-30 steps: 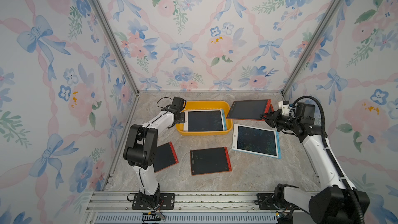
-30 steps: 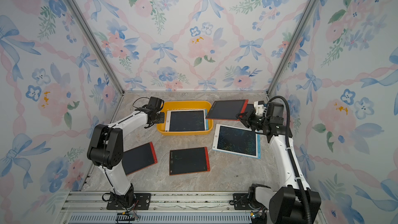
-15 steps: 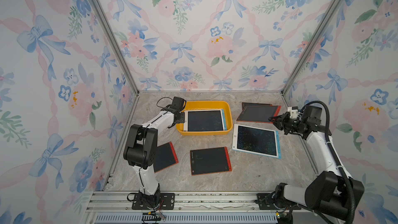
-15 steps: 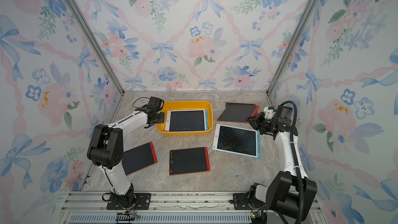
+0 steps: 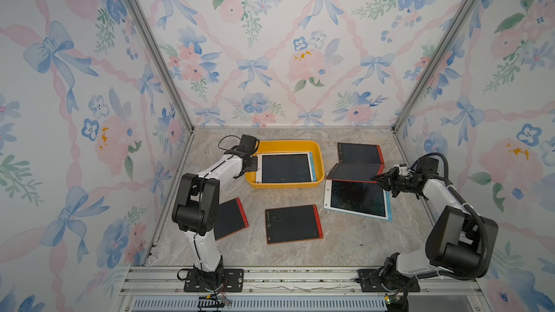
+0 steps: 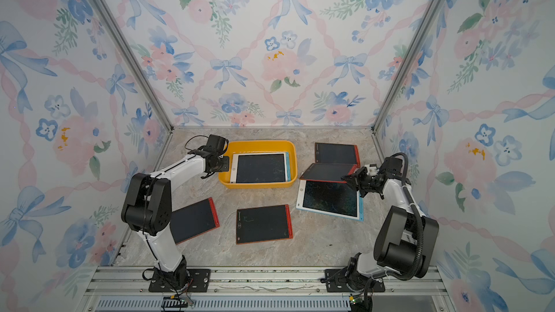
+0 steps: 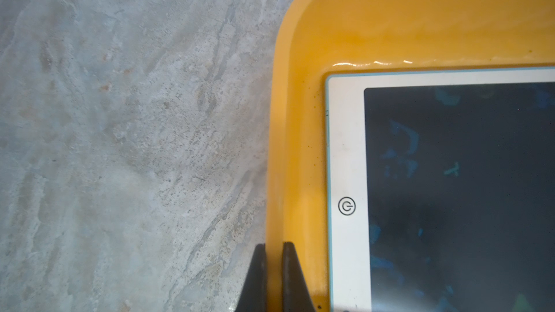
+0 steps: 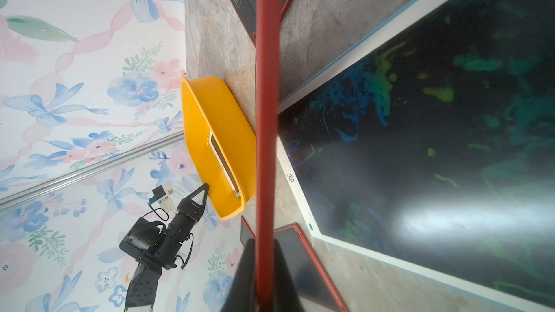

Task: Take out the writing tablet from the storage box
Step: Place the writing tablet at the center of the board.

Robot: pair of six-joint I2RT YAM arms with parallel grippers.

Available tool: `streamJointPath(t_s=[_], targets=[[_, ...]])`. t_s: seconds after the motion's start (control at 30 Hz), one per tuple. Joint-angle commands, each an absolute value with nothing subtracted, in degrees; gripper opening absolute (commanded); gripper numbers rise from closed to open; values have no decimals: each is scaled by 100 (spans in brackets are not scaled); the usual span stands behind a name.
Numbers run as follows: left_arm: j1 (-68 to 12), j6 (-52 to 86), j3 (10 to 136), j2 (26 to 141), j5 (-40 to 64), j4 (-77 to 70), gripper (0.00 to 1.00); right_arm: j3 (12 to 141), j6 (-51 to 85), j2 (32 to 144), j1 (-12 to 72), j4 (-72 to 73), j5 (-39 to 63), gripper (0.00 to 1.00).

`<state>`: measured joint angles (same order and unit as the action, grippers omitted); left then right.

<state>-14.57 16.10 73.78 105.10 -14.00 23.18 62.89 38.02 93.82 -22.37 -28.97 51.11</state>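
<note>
Pastel floral, bow-patterned walls [image 5: 270, 40] enclose a grey marbled floor [image 5: 345, 244], with aluminium corner posts [image 5: 152, 46].

Arms are working around a yellow box [image 6: 261, 144].
The left fingers [image 6: 225, 164] are pinching its rim, a white tablet [image 6: 260, 168] is lying inside; the right fingers [image 6: 350, 180] are holding a red tablet [image 6: 327, 172] tilted over a blue-edged tablet [image 6: 330, 199].

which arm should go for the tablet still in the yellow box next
Right, probably. The left gripper is nearer but shut on the box rim, steadying it. The right gripper is shut on a red tablet beside the box; once that is set down it can reach in for the white tablet.
</note>
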Motion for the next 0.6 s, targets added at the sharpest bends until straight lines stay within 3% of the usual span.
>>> streamJointPath(t_s=[0.0,0.57], targets=[[-1371,1628,7374,10451,-1512,2383,0,6180,3625,9684,-2335,-2893,5237,1],[-1362,1625,7374,10477,-1520,2382,0,5933,2881,10079,-2818,-3314,5124,4]])
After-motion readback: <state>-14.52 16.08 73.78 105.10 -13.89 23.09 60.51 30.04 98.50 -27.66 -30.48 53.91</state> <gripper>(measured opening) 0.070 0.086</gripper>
